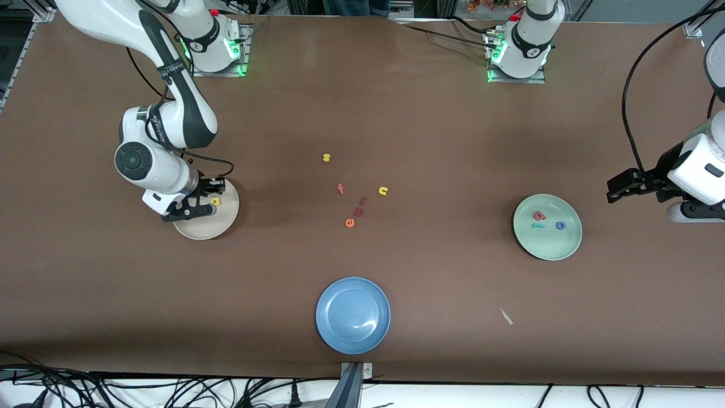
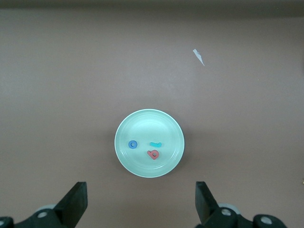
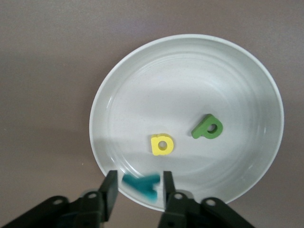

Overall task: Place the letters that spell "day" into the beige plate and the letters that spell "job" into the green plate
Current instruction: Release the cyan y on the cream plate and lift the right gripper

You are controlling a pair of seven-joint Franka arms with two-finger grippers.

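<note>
Right gripper (image 3: 137, 190) over the beige plate (image 3: 190, 61) – teal y (image 3: 141, 184) between its jaws, blurred, so clamped or just freed, can't tell. Left gripper (image 2: 140, 202) parted, waiting beside the green plate (image 2: 142, 118) – j, o, b inside.

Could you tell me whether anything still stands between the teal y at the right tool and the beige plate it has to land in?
Nothing visible does. The teal y sits between the right tool's parted fingers directly over the beige plate, beside the yellow a and green d already lying in it.
</note>
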